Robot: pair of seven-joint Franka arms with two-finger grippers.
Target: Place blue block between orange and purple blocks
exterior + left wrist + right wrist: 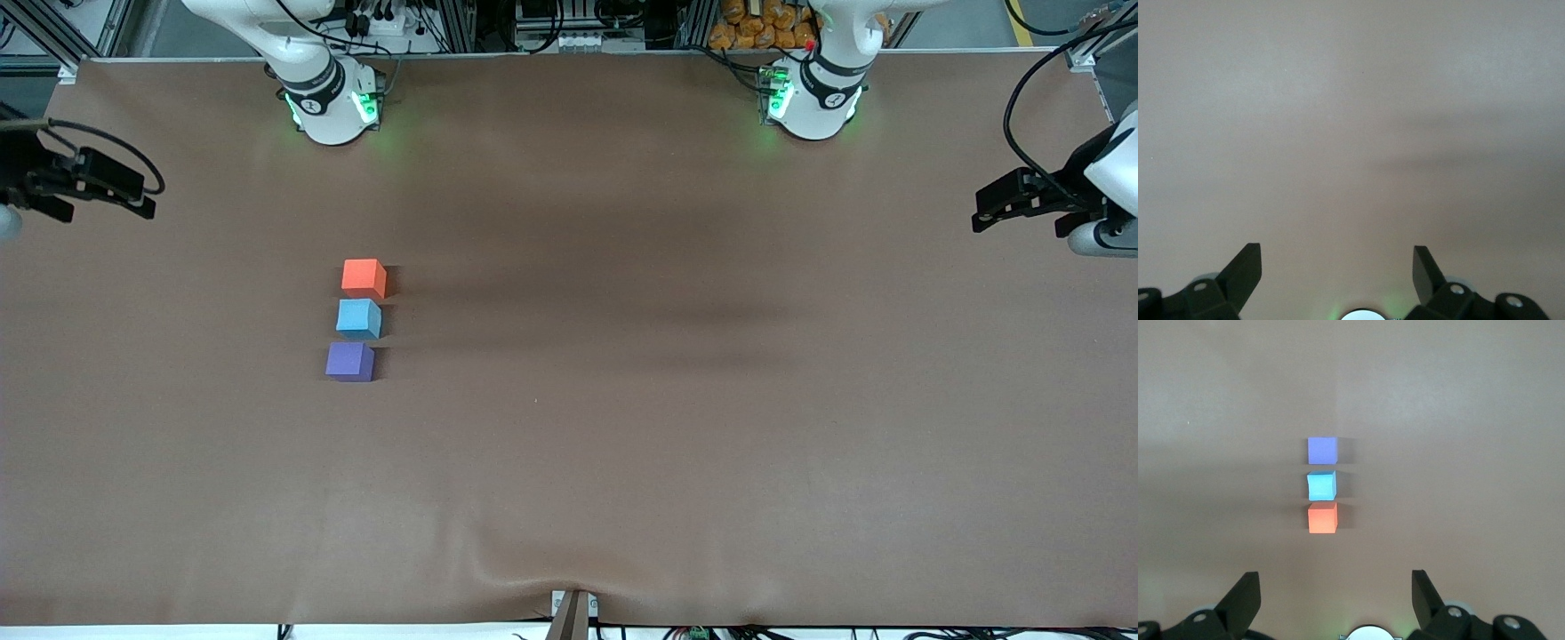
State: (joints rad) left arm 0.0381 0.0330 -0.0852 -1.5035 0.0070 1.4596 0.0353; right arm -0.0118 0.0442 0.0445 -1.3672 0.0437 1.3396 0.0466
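The orange block (364, 277), the blue block (359, 318) and the purple block (349, 361) lie in a short row on the brown table, toward the right arm's end. The blue block sits between the other two, slightly turned. The orange is farthest from the front camera and the purple nearest. The right wrist view shows the same row: purple (1323, 450), blue (1322, 485), orange (1323, 518). My right gripper (149, 201) (1336, 583) is open and empty, raised over its end of the table. My left gripper (978, 212) (1337, 257) is open and empty over the other end.
The brown cloth (622, 427) covers the whole table. The two arm bases (333, 107) (813, 102) stand along the edge farthest from the front camera. A small bracket (573, 613) sits at the nearest edge.
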